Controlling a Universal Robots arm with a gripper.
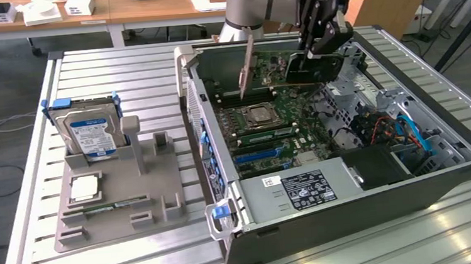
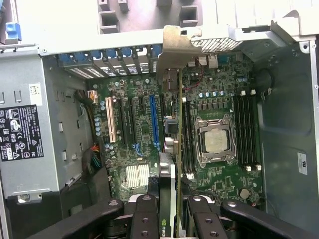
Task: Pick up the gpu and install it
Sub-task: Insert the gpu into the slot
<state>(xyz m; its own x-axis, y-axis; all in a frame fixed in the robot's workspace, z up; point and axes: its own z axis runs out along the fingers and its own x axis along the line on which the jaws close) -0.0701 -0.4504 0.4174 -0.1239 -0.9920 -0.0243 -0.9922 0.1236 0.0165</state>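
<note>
The gpu's (image 2: 174, 59) gripped end was hidden between the gripper's (image 2: 172, 211) fingers, which the picture's edge cut off.

One open computer case (image 1: 352, 223), one gpu (image 1: 308, 72), one hard drive (image 1: 91, 132), one grey holder (image 1: 116, 223)

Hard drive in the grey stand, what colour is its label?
The label on the hard drive is blue and white, clearest in the exterior view.

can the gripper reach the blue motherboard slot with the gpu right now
Probably yes: the case lies open, the gripper holds the gpu above the motherboard, and nothing covers the blue slot.
</note>
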